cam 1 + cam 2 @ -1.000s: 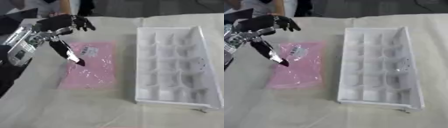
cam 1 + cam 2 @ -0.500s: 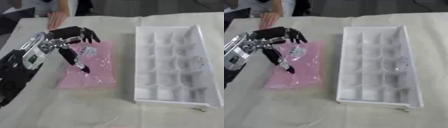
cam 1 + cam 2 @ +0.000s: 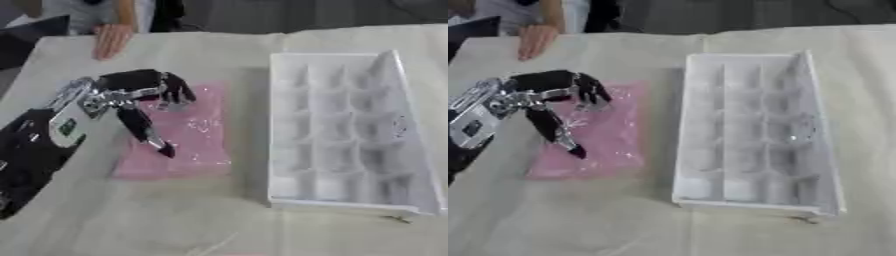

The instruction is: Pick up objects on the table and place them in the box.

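Note:
A flat pink packet lies on the cream cloth, left of the white box, which is divided into several compartments. My left hand comes in from the left and hovers over the packet's upper left part. Its fingers curl down toward the packet's top, and its thumb stretches down with its tip at the packet's middle. The hand holds nothing; whether it touches the packet I cannot tell. A small clear item shows in a compartment on the box's right side. My right hand shows in neither view.
A person's bare hand rests on the table's far left edge, beside a dark object. Bare cloth spreads in front of the packet and the box.
My left hand has come down over the pink packet, its fingers curling more. The person's hand is still at the far edge. The view has shifted a little.

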